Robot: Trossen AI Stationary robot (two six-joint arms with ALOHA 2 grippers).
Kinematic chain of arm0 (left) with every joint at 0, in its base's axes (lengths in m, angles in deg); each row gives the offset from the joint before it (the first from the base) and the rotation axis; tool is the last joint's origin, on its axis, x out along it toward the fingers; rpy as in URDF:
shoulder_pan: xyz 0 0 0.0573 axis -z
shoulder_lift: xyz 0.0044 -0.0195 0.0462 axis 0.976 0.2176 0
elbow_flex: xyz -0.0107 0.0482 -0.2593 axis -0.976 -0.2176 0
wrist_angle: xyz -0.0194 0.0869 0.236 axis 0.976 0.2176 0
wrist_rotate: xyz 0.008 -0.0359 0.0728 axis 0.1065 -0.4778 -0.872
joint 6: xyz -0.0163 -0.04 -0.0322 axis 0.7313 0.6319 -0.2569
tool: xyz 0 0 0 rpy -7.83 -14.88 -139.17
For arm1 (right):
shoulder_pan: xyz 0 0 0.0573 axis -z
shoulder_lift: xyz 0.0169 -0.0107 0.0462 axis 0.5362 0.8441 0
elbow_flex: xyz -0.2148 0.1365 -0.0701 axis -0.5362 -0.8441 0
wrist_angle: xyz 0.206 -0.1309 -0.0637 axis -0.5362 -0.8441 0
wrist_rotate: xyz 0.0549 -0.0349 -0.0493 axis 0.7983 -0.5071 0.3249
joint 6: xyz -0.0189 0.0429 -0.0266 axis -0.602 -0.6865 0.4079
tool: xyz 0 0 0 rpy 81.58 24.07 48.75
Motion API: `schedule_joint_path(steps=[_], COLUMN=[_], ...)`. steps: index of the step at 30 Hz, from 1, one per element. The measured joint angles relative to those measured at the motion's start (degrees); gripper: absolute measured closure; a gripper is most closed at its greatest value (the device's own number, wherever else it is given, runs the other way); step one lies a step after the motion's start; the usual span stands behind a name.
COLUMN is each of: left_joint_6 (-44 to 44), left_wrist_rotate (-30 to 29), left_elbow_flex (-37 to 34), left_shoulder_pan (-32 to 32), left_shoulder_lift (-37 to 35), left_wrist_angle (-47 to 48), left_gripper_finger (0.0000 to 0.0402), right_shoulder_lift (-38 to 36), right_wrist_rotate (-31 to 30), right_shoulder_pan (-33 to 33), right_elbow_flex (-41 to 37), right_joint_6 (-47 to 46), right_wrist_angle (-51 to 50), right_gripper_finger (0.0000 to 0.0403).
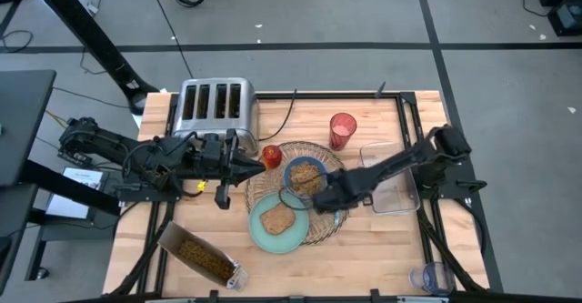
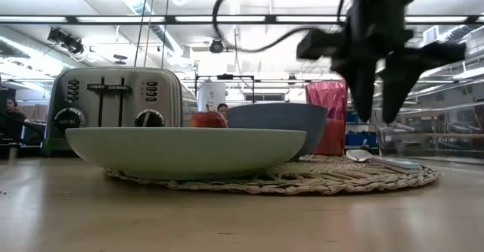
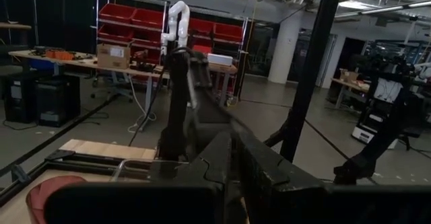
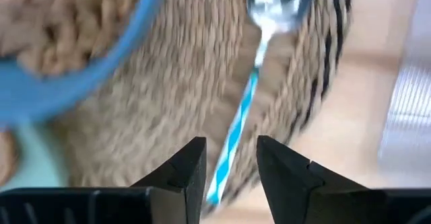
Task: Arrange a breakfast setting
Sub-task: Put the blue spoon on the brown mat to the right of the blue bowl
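Woven wicker placemat point(image 1: 314, 226) lies round and flat near the middle of the wooden tabletop point(image 1: 364, 257), and most of the setting sits on it. On its near-left part rests the pale green plate point(image 1: 277, 223), carrying a toast slice point(image 1: 276, 219). Just behind the plate stands the blue bowl point(image 1: 306, 176), filled with brown cereal. A small red fruit point(image 1: 272, 156) sits at the mat's far-left edge, close to the bowl. Off the mat, toward the far right, the translucent red cup point(image 1: 342, 130) stands upright on the bare wood.

In the right wrist view the spoon point(image 4: 259, 49) lies on the wicker just beside the bowl's rim, its metal bowl away from the camera and its blue-and-white striped handle running back toward the fingers. The right tool point(image 4: 229, 167) hangs over the mat's right side with its fingers parted and nothing between them; the handle's end shows in the gap. From table height that tool hovers above the mat, clear of it.

Over the tabletop's left side, the left tool point(image 1: 245, 162) reaches toward the fruit; its fingers are shut.

Behind it stands a silver toaster point(image 1: 215, 103), a clear tray point(image 1: 391, 180) lies right of the mat, and a cereal box point(image 1: 200, 256) lies at the near left
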Motion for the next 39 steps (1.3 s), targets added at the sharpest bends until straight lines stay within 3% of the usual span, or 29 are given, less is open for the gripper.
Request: schedule_joint_path(steps=[8,13,23,39], left_joint_6=[-0.15,-0.13,2.88,3.05], left_wrist_rotate=[0.01,0.0,0.0,-0.02], left_elbow_flex=[0.0,0.0,0.0,0.04], left_shoulder_pan=[0.0,-0.04,-0.04,-0.04], left_shoulder_lift=[0.0,0.0,0.0,0.0], left_wrist_angle=[0.15,-0.04,-0.28,-0.39], left_gripper_finger=[0.0367,0.0367,0.0367,0.0367], right_shoulder_lift=[0.25,3.78,7.76,8.68], right_wrist_rotate=[-3.86,-8.03,-6.64,-4.46], right_shoulder_pan=[-7.87,-7.52,-7.43,-7.11], right_elbow_flex=[-0.01,-0.02,-0.02,-0.04], right_joint_6=[-13.28,-13.32,-14.12,-13.81], right_wrist_angle=[0.91,1.37,3.67,4.6], right_gripper_finger=[0.0267,0.0267,0.0271,0.0358])
